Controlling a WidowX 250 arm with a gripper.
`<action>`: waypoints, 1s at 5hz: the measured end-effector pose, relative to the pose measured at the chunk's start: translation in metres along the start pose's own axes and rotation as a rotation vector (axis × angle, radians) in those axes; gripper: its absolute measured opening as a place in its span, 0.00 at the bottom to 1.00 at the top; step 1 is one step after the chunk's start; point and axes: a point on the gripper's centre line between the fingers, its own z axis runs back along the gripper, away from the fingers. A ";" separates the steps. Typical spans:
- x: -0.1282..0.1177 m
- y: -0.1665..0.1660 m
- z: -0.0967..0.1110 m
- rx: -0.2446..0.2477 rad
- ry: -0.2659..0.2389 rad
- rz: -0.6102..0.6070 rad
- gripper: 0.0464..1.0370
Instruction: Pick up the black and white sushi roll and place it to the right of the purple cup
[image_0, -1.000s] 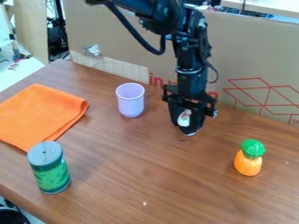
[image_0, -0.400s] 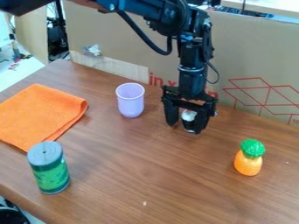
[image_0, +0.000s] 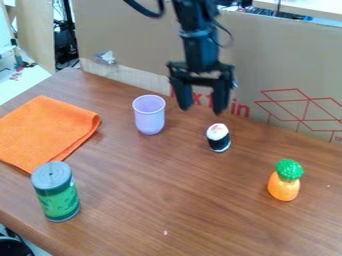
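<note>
Camera view: end effector (image_0: 202, 109) hangs open near upright cup (image_0: 149, 118).

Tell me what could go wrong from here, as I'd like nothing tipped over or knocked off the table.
The hand is open near the small black-and-white piece, so an off-centre descent might tip that piece.

The purple cup stands upright just to one side; a sideways swing down low could knock it over.

The green can stands near the table's edge, so a hard bump that way might send it off.
</note>
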 end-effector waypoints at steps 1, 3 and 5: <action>-0.031 0.028 0.021 0.049 0.017 0.036 0.97; -0.080 0.116 0.042 0.211 0.007 0.152 0.97; -0.115 0.157 0.056 0.259 -0.029 0.231 0.97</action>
